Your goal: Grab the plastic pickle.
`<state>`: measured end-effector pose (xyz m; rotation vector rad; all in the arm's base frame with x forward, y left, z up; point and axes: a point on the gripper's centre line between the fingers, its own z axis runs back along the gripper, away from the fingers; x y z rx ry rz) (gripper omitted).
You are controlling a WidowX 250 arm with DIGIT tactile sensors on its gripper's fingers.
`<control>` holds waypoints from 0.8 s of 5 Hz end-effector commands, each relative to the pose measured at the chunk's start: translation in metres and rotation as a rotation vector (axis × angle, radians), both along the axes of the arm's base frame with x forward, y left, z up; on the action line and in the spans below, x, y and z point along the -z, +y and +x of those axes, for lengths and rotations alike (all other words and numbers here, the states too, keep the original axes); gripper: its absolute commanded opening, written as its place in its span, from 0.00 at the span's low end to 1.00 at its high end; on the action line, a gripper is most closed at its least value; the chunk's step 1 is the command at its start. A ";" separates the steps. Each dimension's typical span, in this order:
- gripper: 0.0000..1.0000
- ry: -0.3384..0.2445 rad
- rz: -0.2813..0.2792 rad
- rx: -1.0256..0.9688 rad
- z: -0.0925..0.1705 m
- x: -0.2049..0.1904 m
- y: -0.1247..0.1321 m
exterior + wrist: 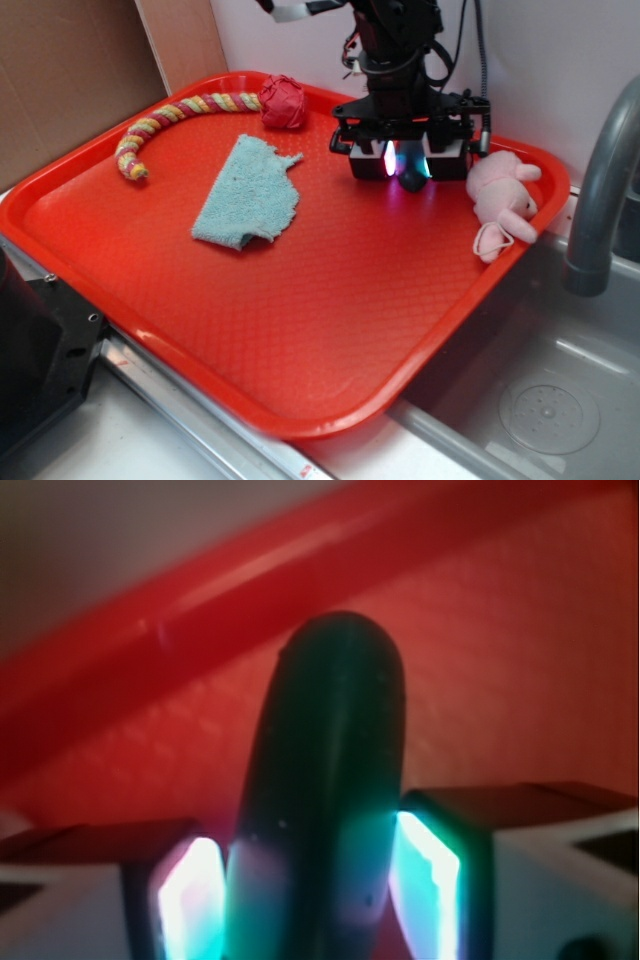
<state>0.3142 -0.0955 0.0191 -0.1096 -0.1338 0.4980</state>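
My gripper (404, 160) sits low over the red tray (300, 330) in the upper right of the exterior view, near the tray's far rim. The plastic pickle (325, 790) lies between my two lit pads (425, 875), and in the wrist view it fills the middle of the frame, its rounded dark green end pointing up toward the tray's raised edge. Both pads press against its sides, glowing teal and white where they meet the glossy plastic, so my jaws are clamped on it. From outside, only a small dark end of the pickle shows below my fingers, right at the tray surface. Just to the right of me, the pink plush pig (503, 200) leans on the tray's right rim. A pale blue cloth (250, 192) lies left of me, and the red knotted ball (283, 101) with its striped rope tail sits in the upper left.
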 end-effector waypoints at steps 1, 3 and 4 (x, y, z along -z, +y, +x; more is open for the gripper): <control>0.00 0.080 -0.103 0.058 -0.032 -0.078 0.009; 0.00 -0.016 -0.036 0.265 -0.082 -0.177 0.056; 0.00 -0.065 -0.068 0.187 -0.093 -0.211 0.083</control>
